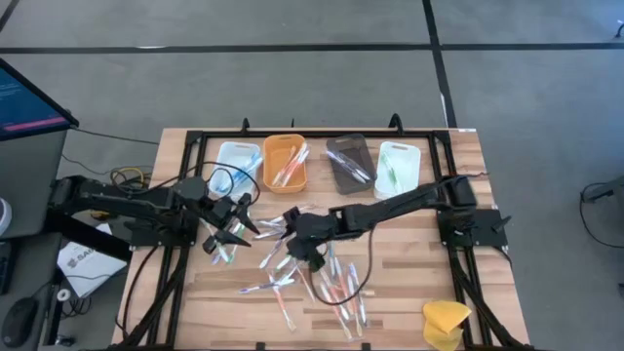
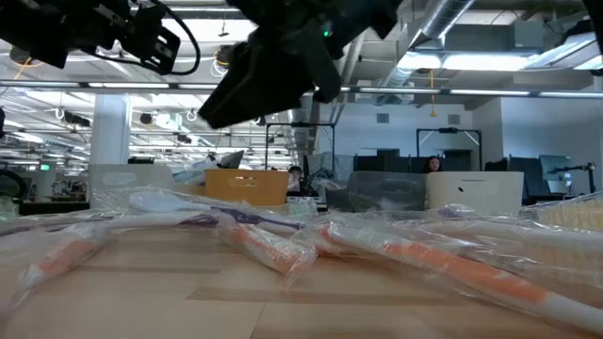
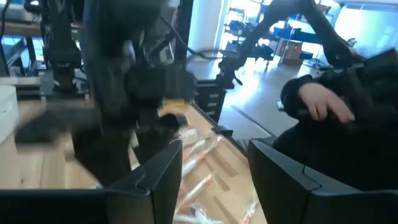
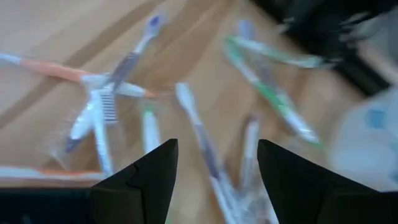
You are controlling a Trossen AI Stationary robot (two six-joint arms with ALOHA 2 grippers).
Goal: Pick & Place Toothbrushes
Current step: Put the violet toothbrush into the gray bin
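From above, my right fingers and left fingers hovered over toothbrushes scattered on the worktop. Only my wrist views showed both pairs spread apart, gripping nothing.

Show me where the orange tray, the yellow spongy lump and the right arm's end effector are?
Orange rectangular plastic tray (image 1: 272,176): high view, bare floor near its left wall.
Yellow sponge-like lump (image 1: 445,320): high view, its middle.
Right end effector (image 1: 298,249): high view, between its fingertips, over the scattered toothbrushes.
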